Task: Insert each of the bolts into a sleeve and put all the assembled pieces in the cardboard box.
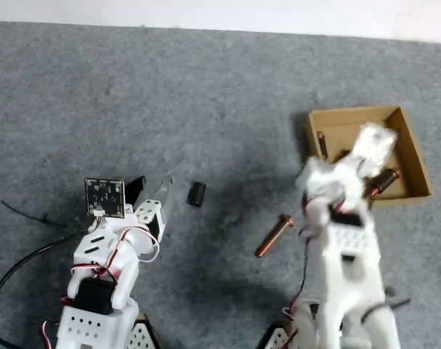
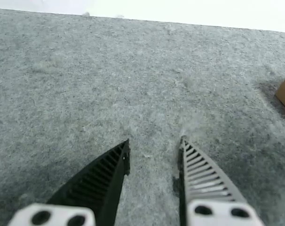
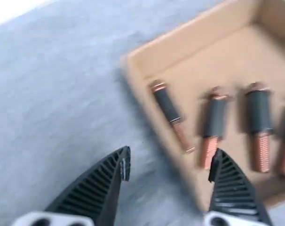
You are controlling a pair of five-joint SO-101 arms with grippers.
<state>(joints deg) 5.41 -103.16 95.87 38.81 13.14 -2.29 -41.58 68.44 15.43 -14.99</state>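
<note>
At the left of the grey felt-covered tabletop point(image 1: 206, 87), the left arm stood low, its left end effector point(image 2: 154, 147) partly open with nothing between the black finger and the pale one, only bare tabletop showing in the gap. Just to the right of those fingers in the high view, a short black sleeve point(image 1: 196, 194) lay on its own on the tabletop, apart from the end effector. Farther right, near the middle, a bare copper bolt point(image 1: 273, 235) lay at a slant, well apart from the sleeve and just beside the right arm's base section.

The right arm reached up over the near edge of the cardboard box point(image 1: 351, 113), which sat at the right. The right end effector point(image 3: 172, 157) was spread open and empty, one finger over the tabletop outside the box wall and the other over the box floor. Inside the box lay assembled pieces point(image 3: 213, 125), each a copper bolt wearing a dark sleeve, lined up roughly side by side; three showed plainly and a fourth was cut off at the edge of the right wrist view.
</note>
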